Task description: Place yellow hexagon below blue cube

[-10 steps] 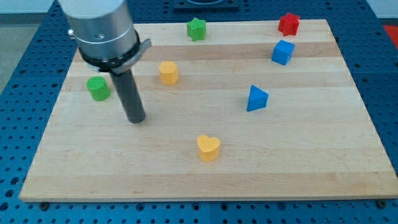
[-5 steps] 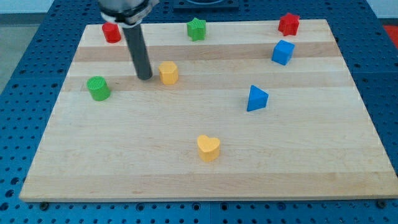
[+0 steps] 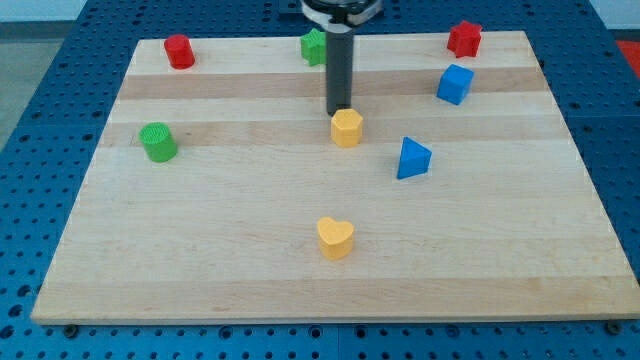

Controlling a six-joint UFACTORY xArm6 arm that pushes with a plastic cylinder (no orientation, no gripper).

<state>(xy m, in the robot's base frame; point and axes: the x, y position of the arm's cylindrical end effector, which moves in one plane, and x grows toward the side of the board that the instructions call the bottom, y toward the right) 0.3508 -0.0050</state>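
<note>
Tip (image 3: 339, 111) of rod, no gripper, holds nothing, touches top of yellow hexagon (image 3: 347, 128); hexagon mid-board, left of and lower than blue cube (image 3: 455, 84); blue triangle (image 3: 413, 158) between.

My tip (image 3: 340, 111) sits right at the top edge of the yellow hexagon (image 3: 346, 128), seemingly touching. Open desk (image 3: 220, 260) runs from there to the view's right, up to the spot under the blue cube (image 3: 455, 84). The blue triangular block (image 3: 412, 158) stands just below that lane. Yellow heart (image 3: 335, 238) is well clear below. Green star (image 3: 313, 46) is slightly hidden behind the rod. Green cylinder (image 3: 158, 142) and red cylinder (image 3: 179, 51) lie far left, red star (image 3: 464, 39) top right.
</note>
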